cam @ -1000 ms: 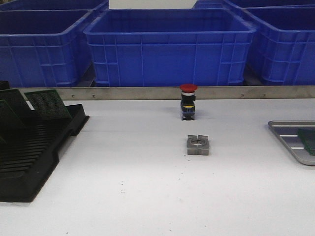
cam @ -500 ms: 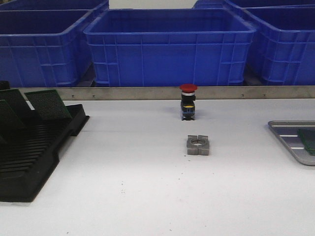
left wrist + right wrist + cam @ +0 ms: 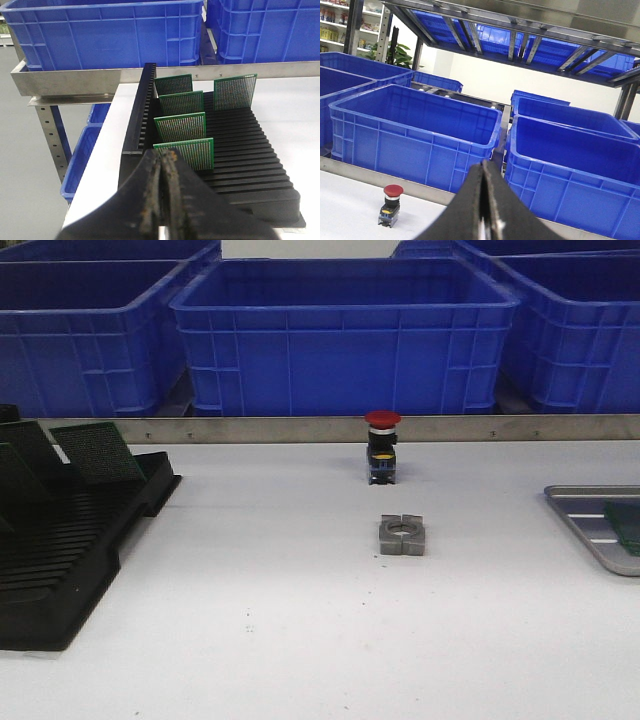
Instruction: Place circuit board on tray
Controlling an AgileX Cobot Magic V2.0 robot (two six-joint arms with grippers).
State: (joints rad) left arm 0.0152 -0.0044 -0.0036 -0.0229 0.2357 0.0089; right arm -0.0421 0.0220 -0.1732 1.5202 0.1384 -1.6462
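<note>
The silver-grey tray (image 3: 585, 522) lies at the table's right edge, cut off by the front view. A green circuit board (image 3: 629, 527) lies flat on it, only partly in view. More green circuit boards (image 3: 184, 126) stand upright in the black slotted rack (image 3: 250, 150) at the table's left (image 3: 70, 540). My left gripper (image 3: 162, 156) is shut and empty, hovering just before the nearest rack board (image 3: 187, 152). My right gripper (image 3: 484, 167) is shut and empty, raised and facing the blue bins. Neither gripper shows in the front view.
A red-capped push button (image 3: 382, 447) stands mid-table at the back and also shows in the right wrist view (image 3: 390, 199). A grey metal block with a hole (image 3: 402, 535) lies in front of it. Blue plastic bins (image 3: 345, 335) line a metal rail behind the table.
The green board on the tray shows just as much as before at the right edge of the front view. Nothing has visibly moved.
</note>
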